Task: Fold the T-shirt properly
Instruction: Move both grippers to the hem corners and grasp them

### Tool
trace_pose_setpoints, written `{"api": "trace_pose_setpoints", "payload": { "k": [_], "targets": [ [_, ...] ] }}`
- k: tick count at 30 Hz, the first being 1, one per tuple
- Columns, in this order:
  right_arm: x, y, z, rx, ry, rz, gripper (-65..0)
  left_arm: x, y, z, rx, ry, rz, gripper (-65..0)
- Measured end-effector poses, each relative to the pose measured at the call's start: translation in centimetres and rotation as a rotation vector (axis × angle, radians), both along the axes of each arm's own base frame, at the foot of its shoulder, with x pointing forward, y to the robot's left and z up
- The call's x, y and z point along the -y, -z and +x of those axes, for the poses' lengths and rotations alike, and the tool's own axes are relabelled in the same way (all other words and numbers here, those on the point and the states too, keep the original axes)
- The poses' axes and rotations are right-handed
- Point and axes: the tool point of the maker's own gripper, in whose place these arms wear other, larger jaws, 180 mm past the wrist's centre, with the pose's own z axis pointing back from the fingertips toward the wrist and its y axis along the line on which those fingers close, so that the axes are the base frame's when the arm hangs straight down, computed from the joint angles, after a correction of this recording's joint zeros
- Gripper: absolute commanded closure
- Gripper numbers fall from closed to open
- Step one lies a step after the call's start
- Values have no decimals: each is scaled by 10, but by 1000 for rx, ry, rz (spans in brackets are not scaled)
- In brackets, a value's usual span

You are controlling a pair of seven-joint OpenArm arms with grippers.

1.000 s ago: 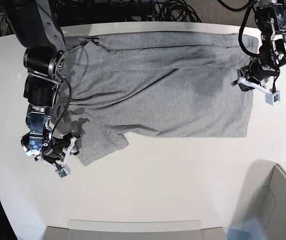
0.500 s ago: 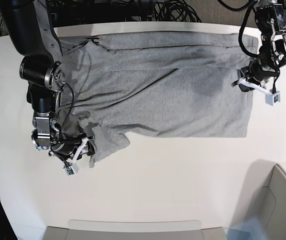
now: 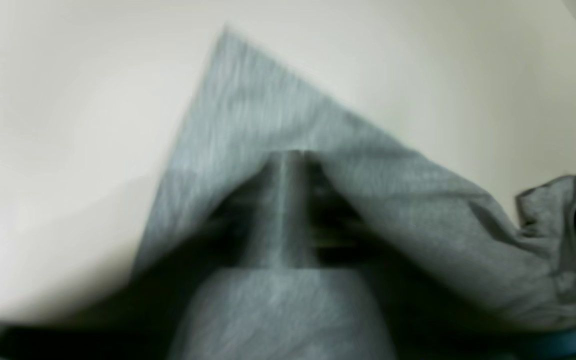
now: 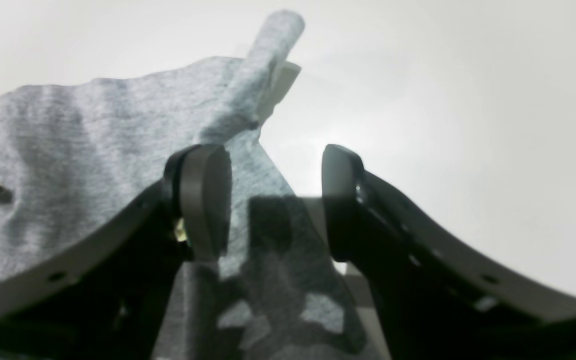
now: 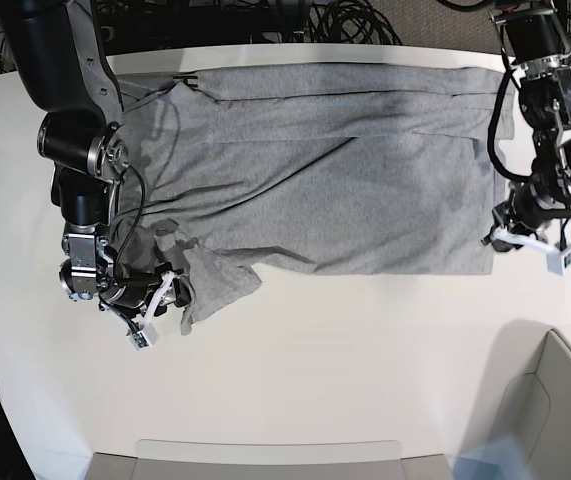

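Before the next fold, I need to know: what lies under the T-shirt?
Only the white table shows around the T-shirt. Whatever lies beneath the T-shirt is covered.

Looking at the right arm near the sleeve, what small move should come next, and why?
Probably close the right gripper on the sleeve. In the right wrist view its jaws stand open with the T-shirt fabric lying between them, and in the base view that sleeve is crumpled beside the gripper at the shirt's lower corner. A firm pinch seems needed before the sleeve can be folded inward.

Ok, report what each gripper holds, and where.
Right gripper open, holding nothing; T-shirt sleeve lies between its jaws. Left gripper at hem corner: holding nothing.
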Motion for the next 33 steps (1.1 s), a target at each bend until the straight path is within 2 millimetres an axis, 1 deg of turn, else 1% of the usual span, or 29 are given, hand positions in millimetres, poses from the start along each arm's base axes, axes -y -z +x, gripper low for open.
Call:
{"api": "trace_pose_setpoints", "payload": {
  "k": [2, 3, 5, 7, 9, 13, 18, 20, 21, 23, 25, 27, 28, 30, 32, 33],
  "targets": [
    [0, 1, -1, 2, 5, 8, -305, -13, -7, 20, 15, -3, 26, -353],
    [1, 1, -1, 4, 8, 10, -305, -13, -9, 29, 22, 42, 36, -358],
    [2, 1, -1, 6, 10, 12, -305, -17, -2, 42, -2, 94, 50, -352],
    [4, 1, -2, 4, 11, 11, -305, -20, 11, 54, -11, 150, 65, -352],
    [4, 1, -2, 6, 11, 13, -305, -21, 29, 61, -41, 195, 89, -352],
    [5, 1, -2, 6, 13, 11, -305, -26, 64, 61, -101, 196, 120, -352],
    [5, 2, -3, 6, 13, 13, -305, -33, 95, 50, -149, 174, 136, -355],
    [5, 3, -4, 9, 14, 16, -305, -38, 97, 55, -149, 169, 141, -355],
    [6, 3, -4, 9, 16, 15, -305, -37, 98, 57, -150, 197, 160, -355],
    [6, 3, -4, 9, 15, 14, -305, -23, 100, 59, -131, 290, 144, -353],
    [5, 3, -3, 10, 15, 16, -304, -18, 101, 60, -127, 323, 132, -350],
    [6, 3, -3, 10, 15, 15, -295, -17, 101, 59, -122, 330, 132, -310],
    [5, 3, -4, 9, 14, 15, -266, -17, 101, 59, -122, 330, 132, -275],
    [6, 4, -4, 8, -24, -34, -166, -18, 102, 58, -126, 328, 132, -186],
    [5, 6, -4, 1, -58, -84, -38, -19, 102, 58, -125, 323, 129, -70],
    [2, 6, -4, -3, -66, -89, 0, -19, 102, 59, -124, 322, 127, -8]
  ]
}}
